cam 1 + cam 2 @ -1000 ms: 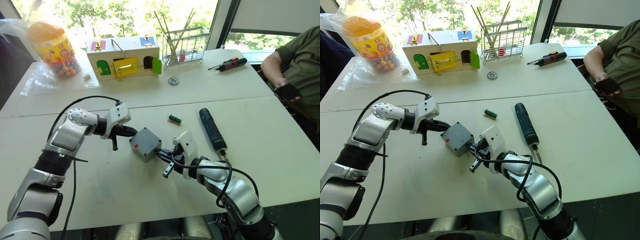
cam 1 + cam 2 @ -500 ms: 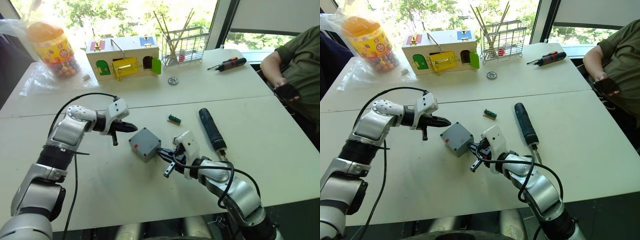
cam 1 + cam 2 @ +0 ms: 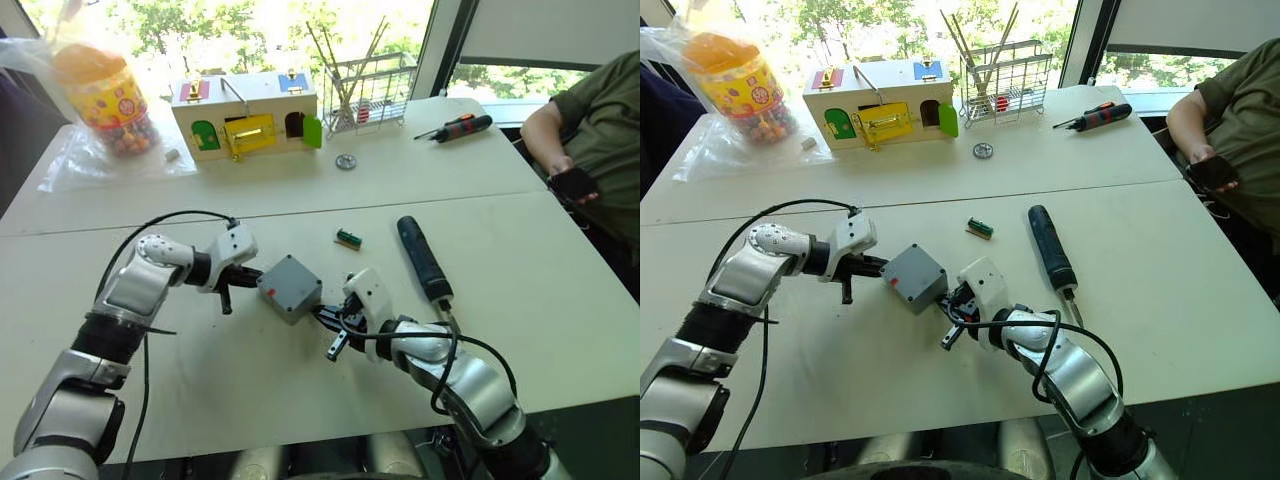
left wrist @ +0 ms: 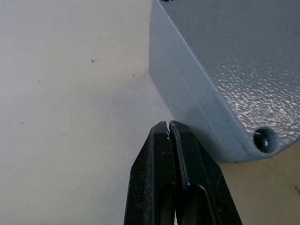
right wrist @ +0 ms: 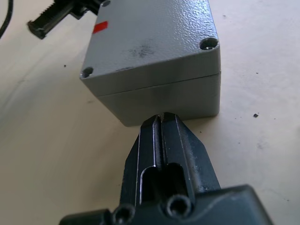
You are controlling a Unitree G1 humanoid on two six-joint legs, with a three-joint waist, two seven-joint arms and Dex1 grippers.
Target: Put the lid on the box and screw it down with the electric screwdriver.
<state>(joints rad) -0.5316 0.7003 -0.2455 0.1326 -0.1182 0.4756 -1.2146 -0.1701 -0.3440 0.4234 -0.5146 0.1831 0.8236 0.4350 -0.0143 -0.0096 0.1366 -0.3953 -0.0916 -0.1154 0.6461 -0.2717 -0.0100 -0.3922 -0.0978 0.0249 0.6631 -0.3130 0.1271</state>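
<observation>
1. I am working at a white desk [image 3: 560, 300] by a sunny window, and the box [image 3: 289, 287] is sitting mid-desk with the lid [image 5: 154, 35] already on it.
2. I am pressing my left claw [image 3: 255, 277] and right claw [image 3: 322, 314], each with fingers pinched together on nothing, against opposite sides of the box.
3. I judge squaring is best done gently, so the lid's screw holes keep lining up.
4. The electric screwdriver [image 3: 424, 260] is lying near, to my right.
</observation>
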